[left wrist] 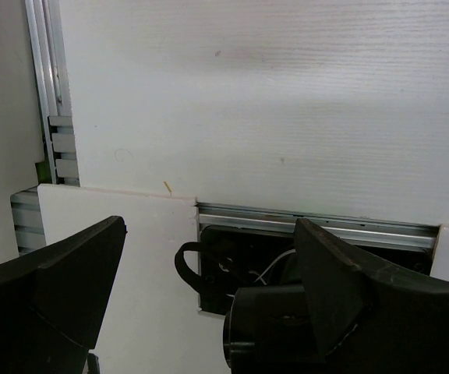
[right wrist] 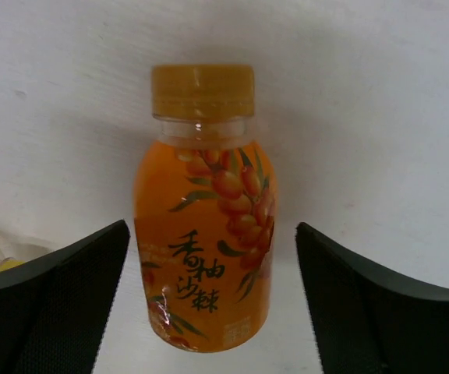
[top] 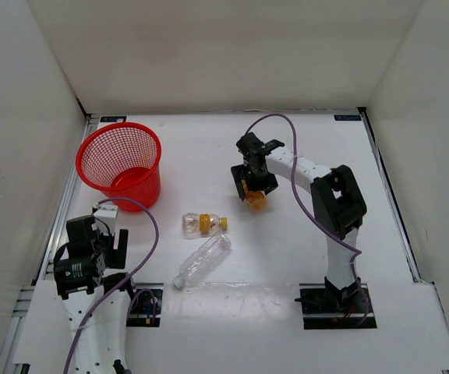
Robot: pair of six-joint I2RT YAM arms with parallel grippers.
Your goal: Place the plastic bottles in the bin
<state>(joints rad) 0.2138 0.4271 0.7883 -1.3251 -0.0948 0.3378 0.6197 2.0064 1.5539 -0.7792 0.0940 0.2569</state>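
The short orange bottle [top: 256,201] lies on the white table right of centre. My right gripper [top: 251,187] hovers just over it, open and empty. In the right wrist view the orange bottle [right wrist: 205,234] lies cap away, between the spread fingers of the right gripper [right wrist: 210,230], apart from both. The short clear bottle with yellow label [top: 203,224] and the longer crinkled bottle [top: 202,260] lie in the near middle. The red mesh bin [top: 143,187] stands upright at the far left. My left gripper [top: 92,243] is open and empty near its base, and it also shows in the left wrist view [left wrist: 209,234].
White walls enclose the table on the left, back and right. A metal rail [top: 68,202] runs along the left edge. The left wrist view shows the arm's base mount [left wrist: 240,265] with cables below the fingers. A purple cable [top: 150,234] loops from the left arm.
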